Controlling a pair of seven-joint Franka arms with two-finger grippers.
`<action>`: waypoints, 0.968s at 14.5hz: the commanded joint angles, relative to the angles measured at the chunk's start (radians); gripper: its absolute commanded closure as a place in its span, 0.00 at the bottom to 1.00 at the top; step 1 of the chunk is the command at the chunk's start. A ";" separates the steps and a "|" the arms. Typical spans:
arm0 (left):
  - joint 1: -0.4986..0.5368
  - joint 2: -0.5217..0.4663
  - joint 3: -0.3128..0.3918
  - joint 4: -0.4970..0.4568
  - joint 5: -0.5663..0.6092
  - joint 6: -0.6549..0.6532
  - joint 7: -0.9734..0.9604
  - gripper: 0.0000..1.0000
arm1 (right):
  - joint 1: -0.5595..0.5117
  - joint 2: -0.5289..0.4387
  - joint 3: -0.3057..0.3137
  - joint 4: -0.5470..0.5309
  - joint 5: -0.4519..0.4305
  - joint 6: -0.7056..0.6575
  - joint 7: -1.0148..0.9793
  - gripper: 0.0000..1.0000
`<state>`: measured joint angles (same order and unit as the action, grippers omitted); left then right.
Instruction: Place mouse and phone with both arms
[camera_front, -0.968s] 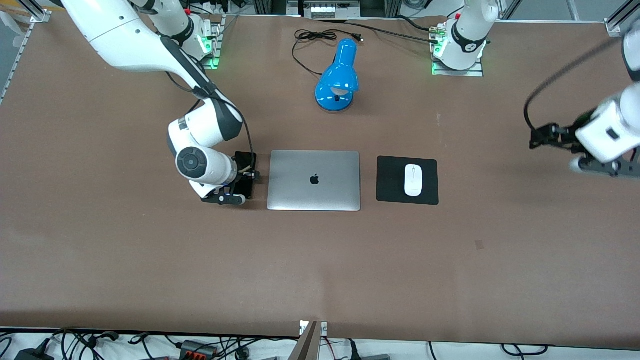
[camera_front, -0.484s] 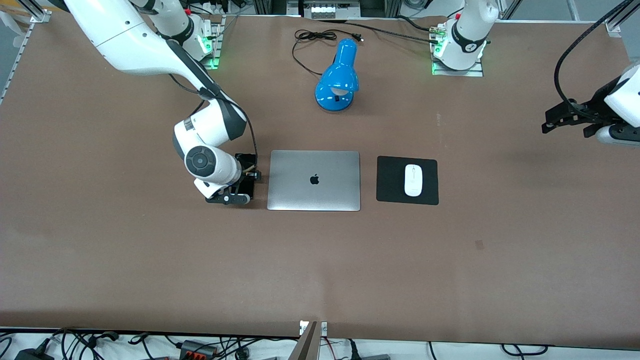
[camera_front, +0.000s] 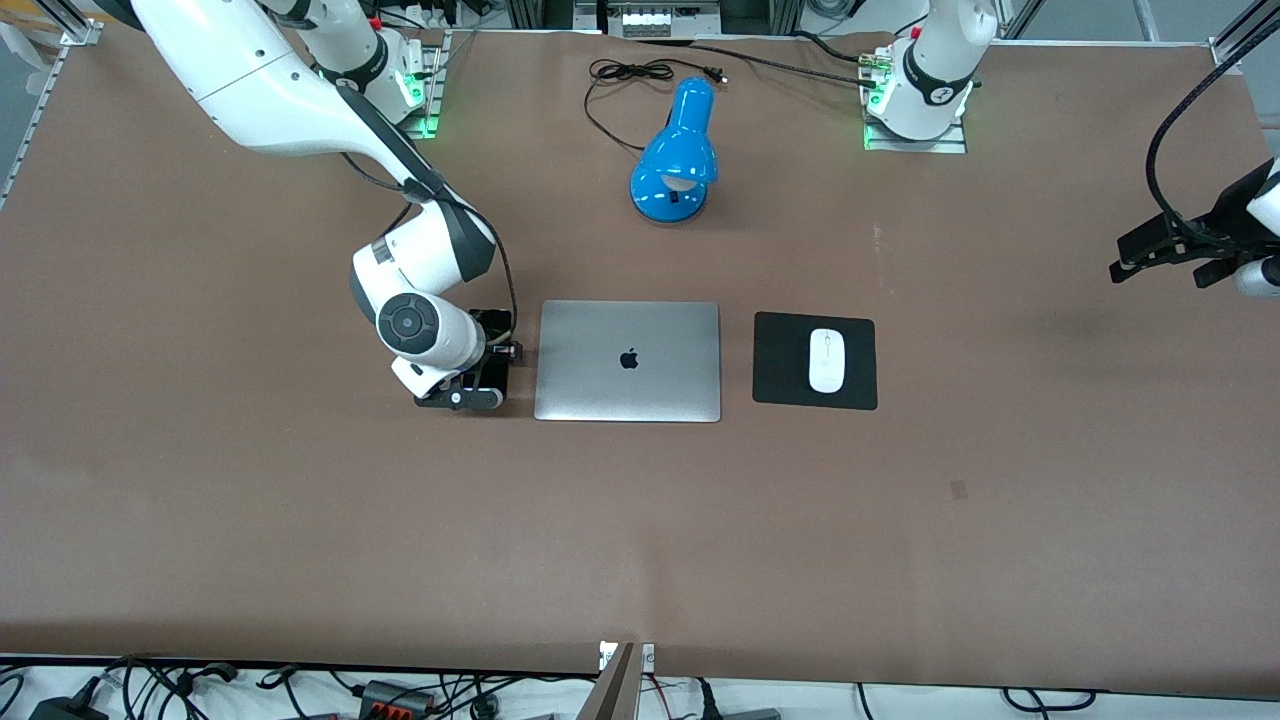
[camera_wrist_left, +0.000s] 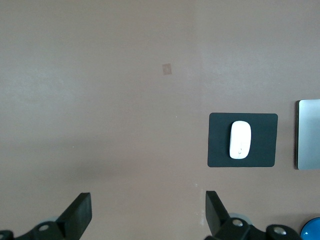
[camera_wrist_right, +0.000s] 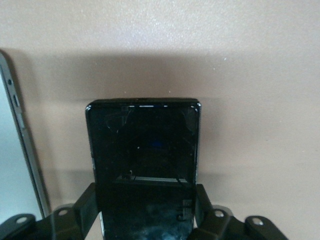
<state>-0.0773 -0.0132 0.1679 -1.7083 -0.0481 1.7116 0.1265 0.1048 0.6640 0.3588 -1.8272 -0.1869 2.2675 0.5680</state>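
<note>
The white mouse (camera_front: 826, 360) lies on a black mouse pad (camera_front: 775, 360) beside the closed laptop (camera_front: 628, 360), toward the left arm's end; it also shows in the left wrist view (camera_wrist_left: 240, 140). The black phone (camera_front: 497, 375) is at the laptop's other edge, mostly hidden under my right gripper (camera_front: 480, 365). In the right wrist view the phone (camera_wrist_right: 145, 145) sits between the fingers (camera_wrist_right: 85, 205), which press its long edges. My left gripper (camera_front: 1165, 265) is open and empty over bare table at the left arm's end, fingers (camera_wrist_left: 80, 212) wide apart.
A blue desk lamp (camera_front: 675, 150) with a black cord lies farther from the front camera than the laptop. The laptop's edge (camera_wrist_right: 12, 165) runs close beside the phone. The mouse pad (camera_wrist_left: 217, 145) and laptop corner (camera_wrist_left: 310, 135) show in the left wrist view.
My left gripper has swung away from the mouse pad toward the left arm's end of the table. My right gripper has moved down slightly with the phone.
</note>
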 joint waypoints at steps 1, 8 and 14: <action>-0.005 0.002 -0.005 0.030 -0.007 -0.053 0.016 0.00 | 0.004 -0.003 0.002 0.038 -0.019 -0.008 0.056 0.00; 0.001 0.062 -0.001 0.104 -0.009 -0.073 0.018 0.00 | -0.019 -0.136 -0.001 0.328 -0.023 -0.357 -0.082 0.00; 0.002 0.064 0.001 0.105 -0.009 -0.081 0.016 0.00 | -0.129 -0.150 -0.003 0.624 -0.014 -0.684 -0.247 0.00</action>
<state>-0.0809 0.0349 0.1659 -1.6407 -0.0481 1.6595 0.1265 0.0150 0.4938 0.3472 -1.2763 -0.1974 1.6462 0.3731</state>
